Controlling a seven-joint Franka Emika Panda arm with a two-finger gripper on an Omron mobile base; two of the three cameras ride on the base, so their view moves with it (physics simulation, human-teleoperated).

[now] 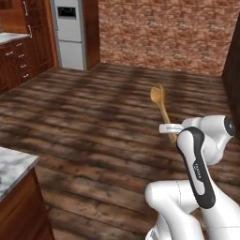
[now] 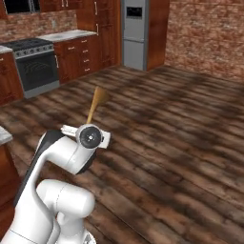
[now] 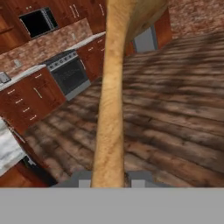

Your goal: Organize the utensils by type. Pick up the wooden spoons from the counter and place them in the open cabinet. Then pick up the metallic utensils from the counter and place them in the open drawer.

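Observation:
My gripper [image 1: 169, 129] is shut on the handle of an orange-brown wooden spoon [image 1: 158, 96], held up in the air over the wooden floor. The spoon's round bowl points up and away from the hand [image 2: 98, 99]. In the hand view the handle [image 3: 109, 109] runs from between the fingertips [image 3: 142, 178] up to the bowl at the top edge. A corner of the white marble counter [image 1: 11, 166] lies at the lower left, apart from the arm. The metallic utensils, the open cabinet and the open drawer are out of view.
A steel fridge [image 1: 70, 33] stands in reddish-brown cabinetry against the far wall, next to a brick wall [image 1: 164, 33]. A dark stove [image 2: 33, 62] with drawer cabinets [image 2: 76, 59] lines the left wall. Open wooden floor [image 2: 181, 124] spreads ahead.

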